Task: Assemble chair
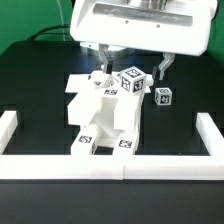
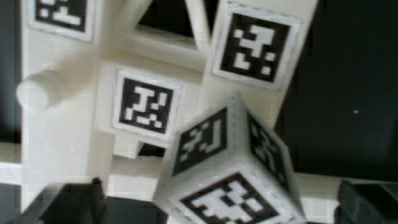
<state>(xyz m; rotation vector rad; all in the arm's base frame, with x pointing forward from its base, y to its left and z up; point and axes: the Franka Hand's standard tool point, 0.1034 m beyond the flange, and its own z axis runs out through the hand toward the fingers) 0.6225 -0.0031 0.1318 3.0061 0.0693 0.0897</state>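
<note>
Gripper (image 1: 132, 69) low over black table (image 1: 40, 95), jaws spread, straddling tagged block (image 1: 133, 82); contact not discernible. Partly joined chair (image 1: 103, 112) right under block. Second loose part (image 1: 163, 97) toward exterior view's right. Wrist view: fingertips (image 2: 75, 203) cropped at frame edge, block (image 2: 222, 170) possibly tilted.

A white rail (image 1: 110, 162) edges the black table (image 1: 40, 90).

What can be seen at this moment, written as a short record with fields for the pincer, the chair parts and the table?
pincer: open, fingers wide apart, low over the parts
tagged block: between the fingers, no contact seen
joined chair body: white, standing on the black table
small loose piece: tagged, lying apart toward the exterior view's right
</note>
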